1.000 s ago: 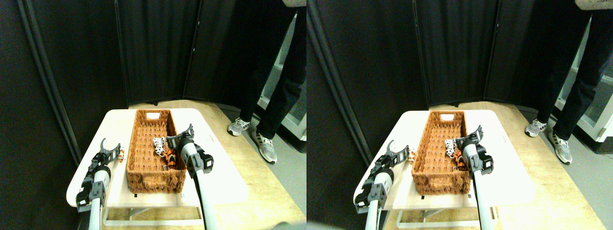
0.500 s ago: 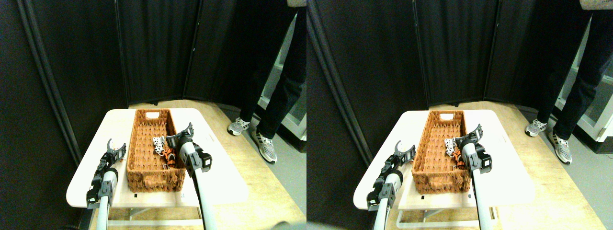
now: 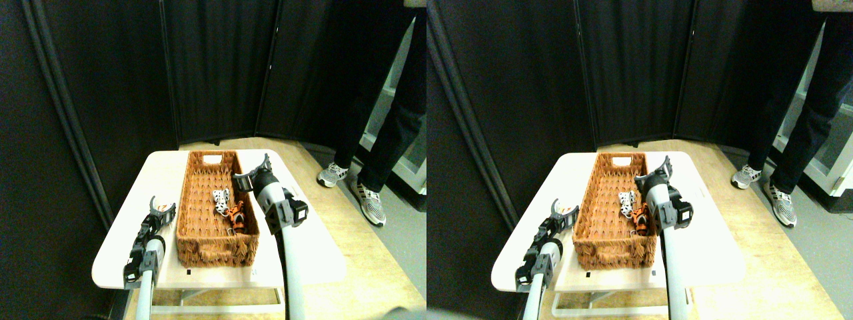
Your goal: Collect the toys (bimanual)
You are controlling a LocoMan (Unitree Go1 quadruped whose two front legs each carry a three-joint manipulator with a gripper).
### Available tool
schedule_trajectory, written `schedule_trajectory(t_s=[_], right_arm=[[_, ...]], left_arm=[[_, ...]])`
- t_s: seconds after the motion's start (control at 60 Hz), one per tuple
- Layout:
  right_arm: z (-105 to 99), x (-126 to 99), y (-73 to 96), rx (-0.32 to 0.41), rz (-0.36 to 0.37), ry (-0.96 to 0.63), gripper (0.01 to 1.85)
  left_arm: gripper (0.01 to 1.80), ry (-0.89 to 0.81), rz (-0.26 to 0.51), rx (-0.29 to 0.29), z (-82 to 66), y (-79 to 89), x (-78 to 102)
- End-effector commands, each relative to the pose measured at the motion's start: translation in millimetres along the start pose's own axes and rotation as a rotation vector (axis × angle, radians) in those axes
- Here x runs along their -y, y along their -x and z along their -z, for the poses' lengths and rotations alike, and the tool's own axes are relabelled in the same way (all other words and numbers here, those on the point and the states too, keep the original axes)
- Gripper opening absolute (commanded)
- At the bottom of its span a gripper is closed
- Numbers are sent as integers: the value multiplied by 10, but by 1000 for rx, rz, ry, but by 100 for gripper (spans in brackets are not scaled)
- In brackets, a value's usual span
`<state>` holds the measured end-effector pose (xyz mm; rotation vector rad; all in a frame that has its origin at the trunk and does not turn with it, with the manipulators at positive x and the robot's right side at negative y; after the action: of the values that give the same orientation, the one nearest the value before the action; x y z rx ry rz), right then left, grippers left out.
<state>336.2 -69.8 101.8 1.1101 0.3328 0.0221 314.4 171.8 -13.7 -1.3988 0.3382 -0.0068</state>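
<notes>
tiger toy (image 3: 235,215) and spotted toy (image 3: 220,201) sit by the basket's (image 3: 200,200) right wall; left tool (image 3: 162,208) and right tool (image 3: 253,173) both gape open, empty

A long brown wicker basket (image 3: 208,220) lies lengthwise on a pale table (image 3: 320,257) with rounded corners, its far end close to the table's far edge and its near end short of the near edge. There is a cut-out handle in the basket's far wall. The table stands on a light wooden floor (image 3: 373,267). Behind it, dark curtains close off the back and left of the room. To the right, past the table's right edge, a person in dark trousers (image 3: 390,127) stands on the floor in grey and white trainers (image 3: 370,203).
</notes>
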Motion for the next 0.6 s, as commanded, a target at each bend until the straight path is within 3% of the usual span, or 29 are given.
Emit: schedule_trajectory(t_s=[0.017,0.233,0.3,0.35,0.45,0.6], right_arm=[[-118,-158,53,54,-69,19,85],[-351,-185,77,112,-87,38,57],[-459,-170,104,147,-85,61,60],[-567,-136,133,223,-78,63,56],[-690,-72,172,266,-77,57,43],[-746,28,206,296,-64,39,46]], left_arm=[[56,-26,52,-1,-13,-25,93],[59,5,54,-3,-25,-52,68],[59,4,50,1,-26,-62,56],[59,-13,43,0,-31,-73,37],[60,-14,36,7,-31,-83,10],[61,-27,40,16,-9,-115,-62]])
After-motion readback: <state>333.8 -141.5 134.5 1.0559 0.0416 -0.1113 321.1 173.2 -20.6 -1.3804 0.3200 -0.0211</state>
